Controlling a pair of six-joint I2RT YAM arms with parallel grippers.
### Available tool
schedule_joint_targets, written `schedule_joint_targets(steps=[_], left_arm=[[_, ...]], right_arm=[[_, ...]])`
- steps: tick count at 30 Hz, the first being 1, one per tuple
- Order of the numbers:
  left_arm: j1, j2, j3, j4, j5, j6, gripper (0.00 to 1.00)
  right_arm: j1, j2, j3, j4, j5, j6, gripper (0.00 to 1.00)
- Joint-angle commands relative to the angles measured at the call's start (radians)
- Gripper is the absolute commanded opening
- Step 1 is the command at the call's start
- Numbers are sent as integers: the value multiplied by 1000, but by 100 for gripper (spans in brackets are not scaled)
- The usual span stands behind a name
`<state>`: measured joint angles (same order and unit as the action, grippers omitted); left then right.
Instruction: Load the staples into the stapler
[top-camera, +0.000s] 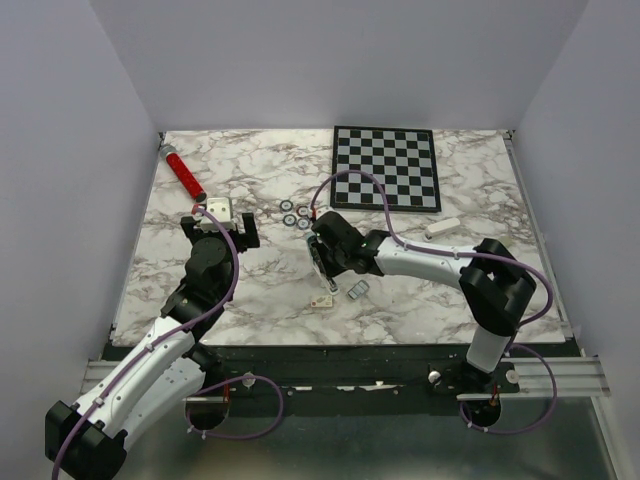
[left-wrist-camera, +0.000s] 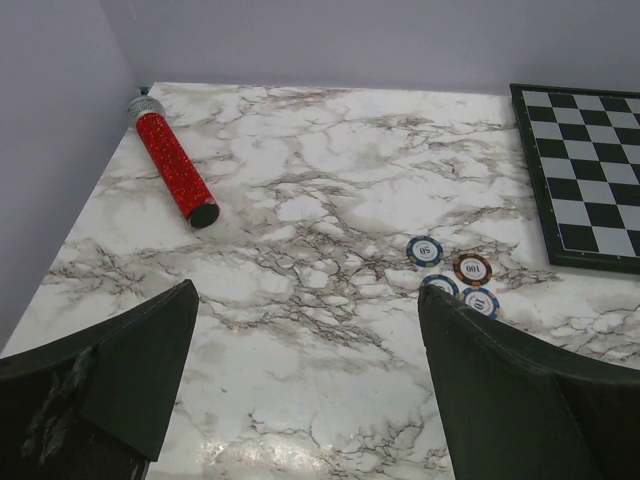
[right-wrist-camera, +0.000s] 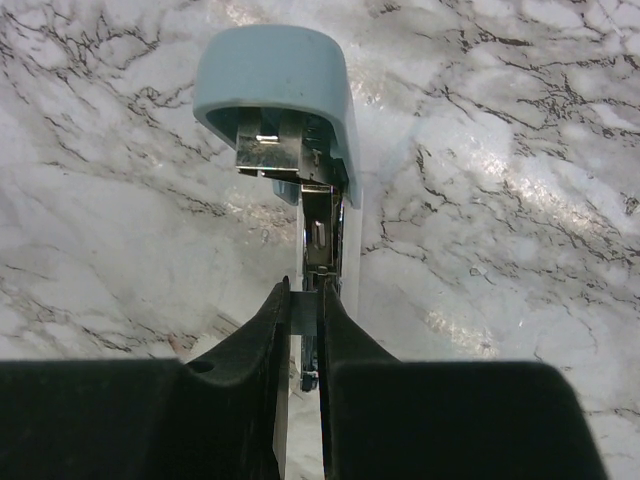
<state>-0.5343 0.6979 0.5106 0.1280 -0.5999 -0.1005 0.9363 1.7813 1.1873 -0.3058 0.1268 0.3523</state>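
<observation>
Top external view gives us the stapler (top-camera: 319, 272) near the middle of the marble table (top-camera: 250, 290), under the tip of the right gripper (top-camera: 319, 256), which reaches in from the right. The staples (top-camera: 357, 290) are in the right gripper, over the stapler's channel. A small cream box (top-camera: 322, 300) sits close to the stapler. The left gripper (top-camera: 222, 230) hovers well to the left. A red glitter tube (top-camera: 183, 172), some poker chips (top-camera: 295, 213) and a chessboard (top-camera: 386, 167) sit farther back.

Left wrist view shows us the left fingers spread wide with nothing between them, only marble below.

Right wrist view shows the stapler hinged open. Its light blue top (right-wrist-camera: 275, 85) is swung up and away, and the metal channel (right-wrist-camera: 320, 235) is exposed and runs back toward us. The right jaws are drawn narrow and pinch the small grey strip of staples over the channel. We cannot tell whether the channel is empty.

We judge the stapler to be light, stiff and smooth-sided. It would likely skate on polished marble unless gripped low across its base. The staples look far trickier: a thin, featherweight strip, probably brittle enough to snap if squeezed across its length. It is already held between the right gripper's fingertips. We would hold it by its two long sides with a gentle pinch and keep it level for the channel.
</observation>
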Motion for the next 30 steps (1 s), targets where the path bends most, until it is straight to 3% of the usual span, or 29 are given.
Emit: schedule_joint_targets(steps=[1, 30], left_arm=[[-6, -6, 25, -2, -28, -16, 99], [-6, -9, 23, -2, -14, -7, 99]], right_arm=[[10, 15, -25, 30, 51, 19, 18], [27, -2, -71, 40, 40, -21, 18]])
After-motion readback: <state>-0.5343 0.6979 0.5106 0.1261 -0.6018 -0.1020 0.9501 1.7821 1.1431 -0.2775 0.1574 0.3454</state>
